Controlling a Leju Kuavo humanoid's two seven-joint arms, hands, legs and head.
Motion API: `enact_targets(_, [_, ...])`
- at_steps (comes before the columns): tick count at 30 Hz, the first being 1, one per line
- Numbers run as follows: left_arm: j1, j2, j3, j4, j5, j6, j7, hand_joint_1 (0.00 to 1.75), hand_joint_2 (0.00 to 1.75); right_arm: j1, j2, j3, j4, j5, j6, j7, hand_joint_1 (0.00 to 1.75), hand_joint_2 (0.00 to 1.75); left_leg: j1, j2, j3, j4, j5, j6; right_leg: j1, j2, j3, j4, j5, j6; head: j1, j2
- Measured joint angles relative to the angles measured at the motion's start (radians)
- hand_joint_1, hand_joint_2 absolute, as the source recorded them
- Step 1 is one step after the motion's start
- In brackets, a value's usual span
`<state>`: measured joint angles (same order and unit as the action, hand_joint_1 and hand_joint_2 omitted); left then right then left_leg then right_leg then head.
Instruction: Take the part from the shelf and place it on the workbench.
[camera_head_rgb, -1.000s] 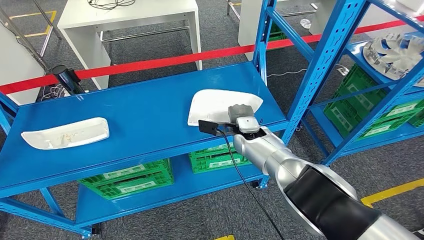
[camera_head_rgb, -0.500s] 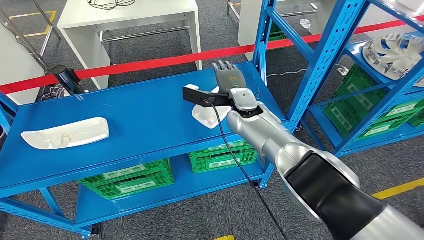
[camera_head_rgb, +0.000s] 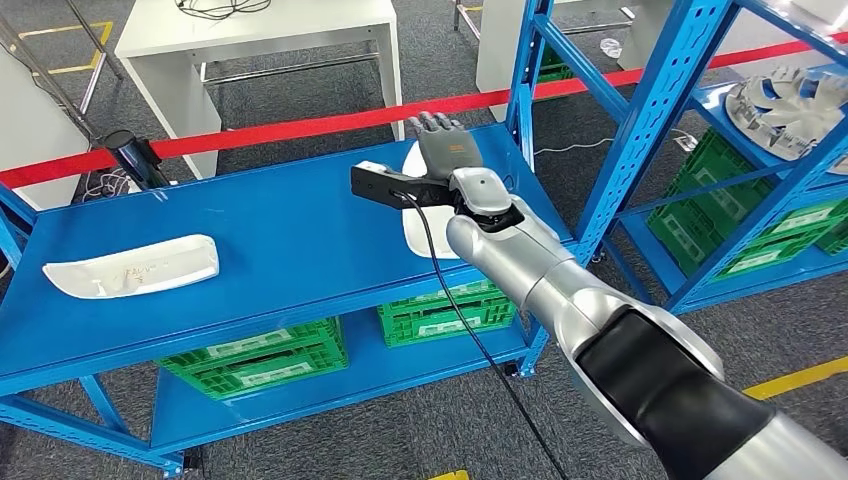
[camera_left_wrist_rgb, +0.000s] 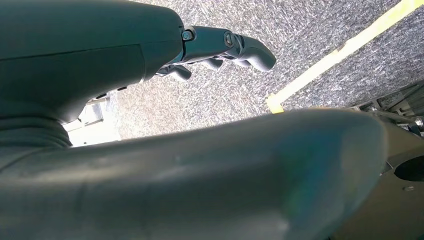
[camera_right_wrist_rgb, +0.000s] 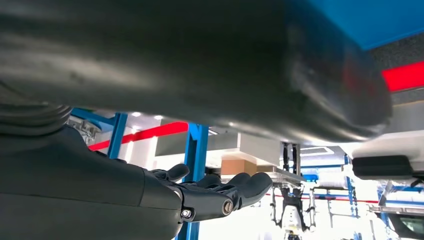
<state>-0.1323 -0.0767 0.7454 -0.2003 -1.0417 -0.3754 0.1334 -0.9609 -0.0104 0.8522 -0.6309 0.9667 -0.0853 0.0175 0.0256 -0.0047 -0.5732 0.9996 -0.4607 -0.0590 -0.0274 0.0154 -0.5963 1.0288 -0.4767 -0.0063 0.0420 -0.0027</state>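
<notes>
Blue shelf (camera_head_rgb: 250, 240), upper deck, as I see it from the head view. Item one: white moulded part (camera_head_rgb: 420, 215) near the deck's right end, tipped up on edge and resting against my right hand (camera_head_rgb: 445, 152); whether the fingers (camera_head_rgb: 432, 126) actually grip it I cannot tell, as the hand hides the contact. Item two: second white part (camera_head_rgb: 130, 267), lying flat near the deck's left end. Item three: green crates (camera_head_rgb: 255, 357) on the deck below. Left hand (camera_left_wrist_rgb: 220, 47): hanging over grey carpet (yellow floor tape nearby), fingers held out nearly straight, nothing held.
</notes>
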Motion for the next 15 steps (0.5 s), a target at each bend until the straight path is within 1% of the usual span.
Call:
enact_targets(7, [-0.002,0.0,0.001,0.0,-0.003,0.0,0.0,0.0,0.0,0.004,-0.001,0.0,0.005,-0.004,0.0,0.003,0.0,0.0,0.0,0.0,0.0,0.0,0.0,0.0,0.0,0.0,0.0,0.0,0.0,0.0,0.0,0.0])
enact_targets(12, [-0.003,0.002,0.001,0.0,-0.003,0.0,-0.001,0.0,0.0,0.011,0.0,0.0,0.014,-0.004,0.0,0.004,0.0,0.0,-0.003,0.0,-0.004,0.011,-0.008,0.016,-0.008,0.0,0.001,-0.003,0.0,0.01,-0.001,0.0])
enact_targets(14, [-0.004,0.002,0.001,0.0,-0.003,0.0,-0.002,0.0,0.0,0.011,0.0,0.0,0.019,-0.002,0.001,0.008,0.0,0.0,-0.005,0.001,-0.005,0.01,-0.01,0.024,-0.009,0.0,0.004,-0.008,0.001,0.018,-0.001,0.0])
enact_targets(15, [-0.005,0.001,0.001,0.0,-0.003,0.0,-0.002,0.0,0.0,0.011,0.0,0.0,0.02,-0.002,0.0,0.01,0.0,0.0,-0.001,0.002,0.001,0.002,-0.007,0.029,-0.009,-0.001,0.007,-0.01,0.0,0.022,0.0,0.0])
